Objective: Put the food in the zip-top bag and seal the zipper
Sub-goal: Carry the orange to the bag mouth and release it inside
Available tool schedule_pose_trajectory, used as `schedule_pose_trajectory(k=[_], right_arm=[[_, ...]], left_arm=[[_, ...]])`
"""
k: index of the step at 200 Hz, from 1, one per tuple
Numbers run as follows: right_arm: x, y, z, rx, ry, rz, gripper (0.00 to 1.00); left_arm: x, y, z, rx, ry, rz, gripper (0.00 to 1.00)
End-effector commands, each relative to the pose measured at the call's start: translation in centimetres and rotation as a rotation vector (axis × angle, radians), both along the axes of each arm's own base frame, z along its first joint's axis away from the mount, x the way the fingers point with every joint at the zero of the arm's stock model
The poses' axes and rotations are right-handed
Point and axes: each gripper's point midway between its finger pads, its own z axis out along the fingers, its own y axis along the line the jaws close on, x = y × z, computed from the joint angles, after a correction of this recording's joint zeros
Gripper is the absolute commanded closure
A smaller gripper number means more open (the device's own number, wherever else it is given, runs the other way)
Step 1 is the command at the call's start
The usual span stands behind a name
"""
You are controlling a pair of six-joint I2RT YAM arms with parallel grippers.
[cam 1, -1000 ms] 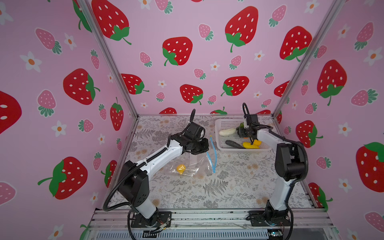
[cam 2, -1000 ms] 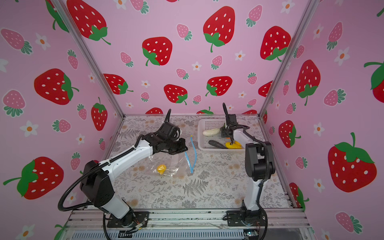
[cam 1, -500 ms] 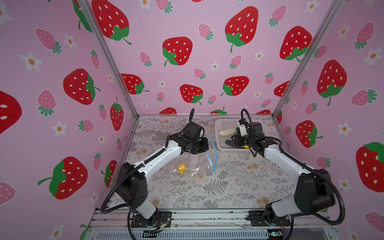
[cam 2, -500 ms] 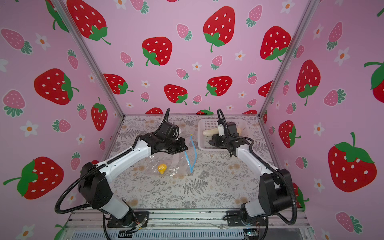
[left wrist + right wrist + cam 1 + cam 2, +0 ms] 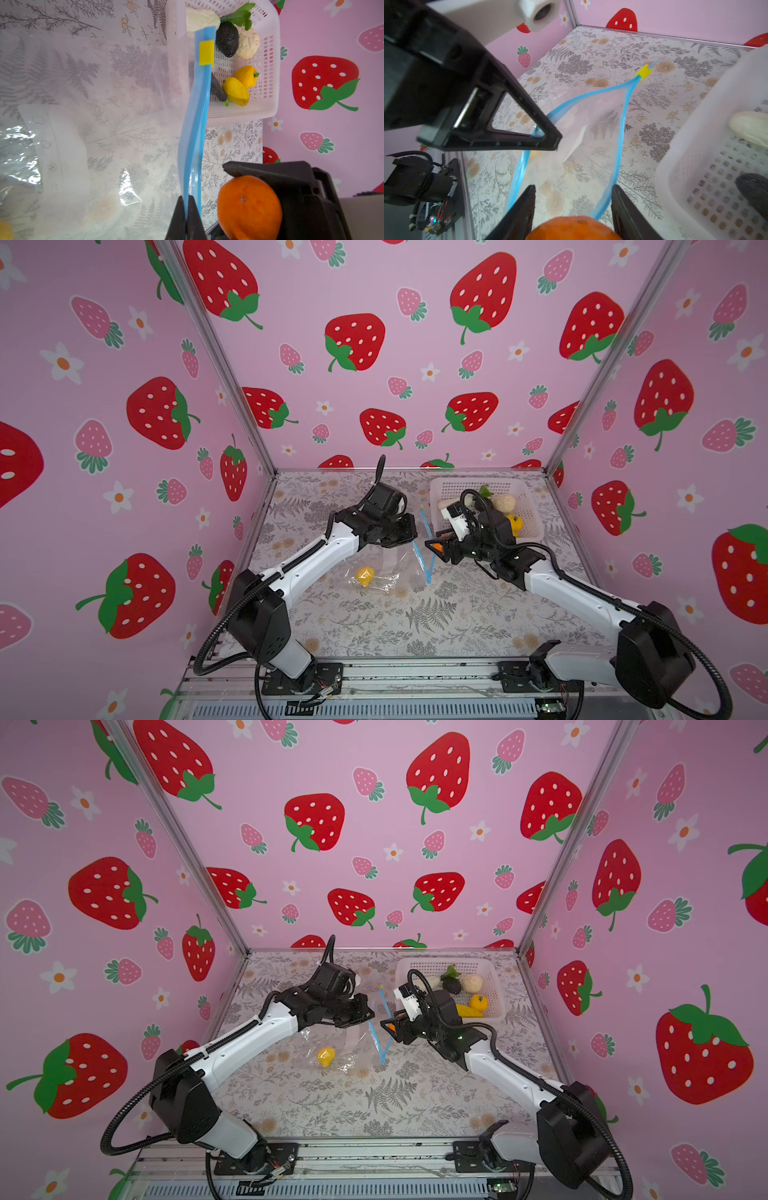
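The clear zip-top bag (image 5: 388, 568) lies mid-table with one yellow food piece (image 5: 365, 576) inside. My left gripper (image 5: 188, 207) is shut on one side of the light-blue zipper (image 5: 195, 116) and lifts it, so the mouth gapes. The yellow slider (image 5: 643, 71) sits at the zipper's far end. My right gripper (image 5: 573, 199) is shut on an orange fruit (image 5: 573, 228) just outside the open mouth, facing the left gripper (image 5: 411, 533). In both top views the orange fruit (image 5: 390, 1027) hangs beside the zipper strips.
A white perforated basket (image 5: 457, 485) stands at the back right, close behind the right gripper (image 5: 432, 545). It holds several food pieces: white, black, beige, orange-yellow and yellow. Pink strawberry walls close in the floral table on three sides.
The right arm has swung out of the basket to the bag's mouth, carrying the orange fruit. The left gripper has kept its hold on the zipper, nearly still.
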Motion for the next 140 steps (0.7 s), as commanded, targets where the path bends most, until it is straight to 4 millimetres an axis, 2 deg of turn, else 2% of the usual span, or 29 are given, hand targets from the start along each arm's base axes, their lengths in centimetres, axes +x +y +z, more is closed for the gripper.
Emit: schedule_pose_trajectory(k=[1, 33, 68, 97, 140], right_arm=[[-0.9, 1.6, -0.2, 0.050, 0.013, 0.056, 0.60], [-0.5, 2.5, -1.9, 0.026, 0.046, 0.073, 0.63], [-0.6, 2.3, -3.7, -0.004, 0.061, 0.071, 0.63], [-1.2, 2.3, -2.8, 0.043, 0.061, 0.109, 0.62], [-0.9, 0.9, -1.5, 0.078, 0.046, 0.092, 0.62]], left_arm=[[-0.1, -0.2, 0.8, -0.021, -0.010, -0.001, 1.00], [-0.6, -0.2, 1.1, -0.034, -0.014, -0.004, 1.00], [-1.1, -0.1, 2.0, -0.038, -0.035, -0.007, 1.00], [-1.3, 0.2, 2.0, -0.038, -0.046, -0.005, 1.00], [-1.6, 0.7, 1.5, -0.030, -0.048, 0.001, 1.00]])
